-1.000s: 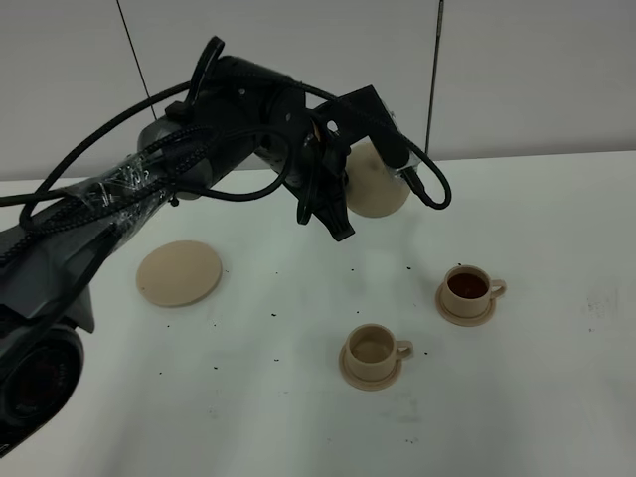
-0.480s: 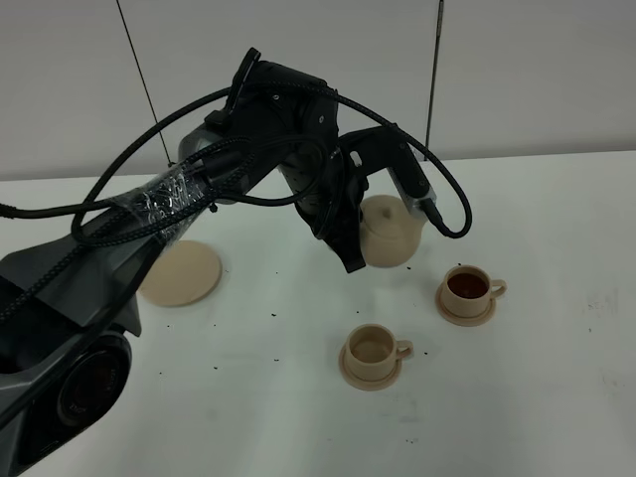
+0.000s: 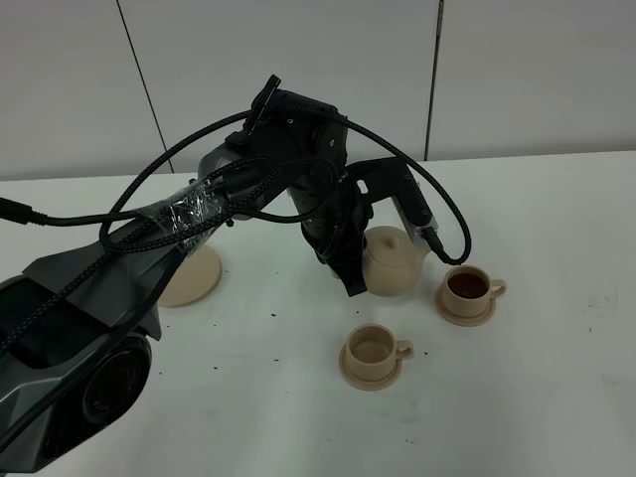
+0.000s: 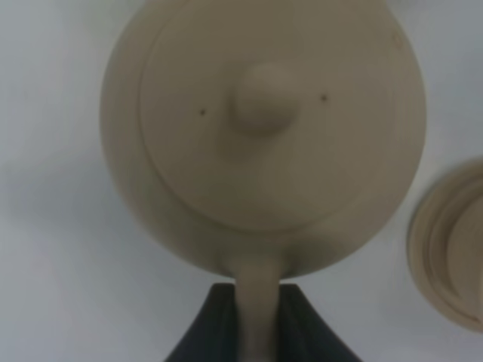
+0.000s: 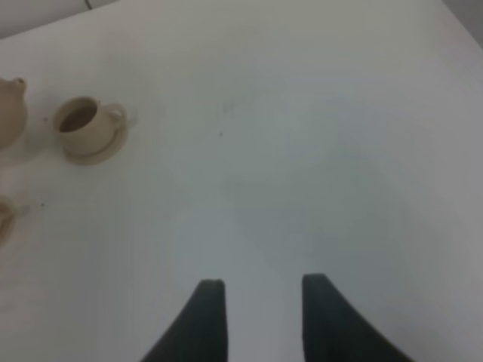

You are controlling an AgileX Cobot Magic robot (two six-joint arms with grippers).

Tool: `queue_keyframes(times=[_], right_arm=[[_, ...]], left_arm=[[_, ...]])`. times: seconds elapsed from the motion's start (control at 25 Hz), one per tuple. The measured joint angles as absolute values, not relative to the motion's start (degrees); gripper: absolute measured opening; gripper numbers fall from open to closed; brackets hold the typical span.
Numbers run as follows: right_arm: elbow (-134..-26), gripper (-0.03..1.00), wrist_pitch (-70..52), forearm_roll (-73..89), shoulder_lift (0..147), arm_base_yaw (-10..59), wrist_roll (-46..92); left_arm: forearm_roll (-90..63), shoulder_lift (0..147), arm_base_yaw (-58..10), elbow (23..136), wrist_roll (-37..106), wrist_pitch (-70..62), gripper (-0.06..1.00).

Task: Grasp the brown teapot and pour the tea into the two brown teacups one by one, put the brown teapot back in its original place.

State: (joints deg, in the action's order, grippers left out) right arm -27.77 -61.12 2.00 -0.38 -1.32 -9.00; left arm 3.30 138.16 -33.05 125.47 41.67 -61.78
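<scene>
Left wrist view: left hand [image 4: 256,317] clamped tight on handle of brown teapot [image 4: 264,136], lid from straight above. Only from exterior high: upright, just beside tea-filled teacup [image 3: 467,288], near other teacup [image 3: 373,348]. Right wrist: right hand [image 5: 256,290] parted, holding nothing.

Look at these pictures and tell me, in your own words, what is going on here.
The left gripper is shut on the handle of the brown teapot, holding it upright and low beside the farther teacup, which has dark tea in it. The nearer teacup shows no dark tea. The wide saucer, partly behind the arm, has nothing on its visible part. The right gripper is open over the table, holding nothing.
</scene>
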Motion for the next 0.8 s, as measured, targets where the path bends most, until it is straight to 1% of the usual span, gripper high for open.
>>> queue_keyframes(times=[0.2, 0.64, 0.8], right_arm=[[-27.77, 0.24, -61.12, 2.0, -0.38, -1.32, -9.0], [-27.77, 0.24, -61.12, 2.0, -0.38, -1.32, -9.0], [-27.77, 0.24, -61.12, 2.0, -0.38, -1.32, -9.0]], left_arm=[[2.12, 138.21, -33.05, 125.47, 44.66, -60.88, 0.17], [2.08, 138.21, -33.05, 125.47, 45.71, -60.82, 0.17], [2.01, 138.21, -33.05, 125.52, 45.43, -63.01, 0.17]])
